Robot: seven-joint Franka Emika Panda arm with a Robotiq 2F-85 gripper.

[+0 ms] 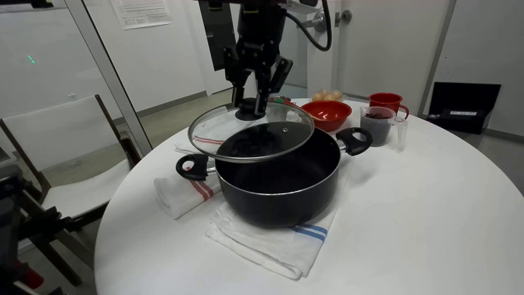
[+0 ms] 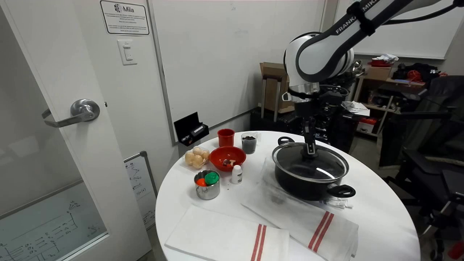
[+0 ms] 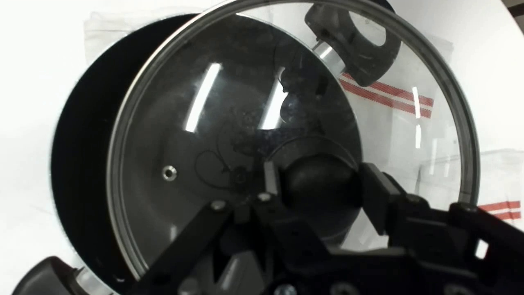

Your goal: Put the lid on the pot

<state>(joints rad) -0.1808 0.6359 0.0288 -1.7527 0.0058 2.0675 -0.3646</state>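
End effector has the lid by its knob; lid is over the pot, off-centre toward the red-striped towels. I'd shift it away from them until centred, lower level, release only once seated.

The rounded white robot arm bears a dark grey band lettered FRANKA in white. A black cable loops out; round silvery screws dot the angular black gripper.
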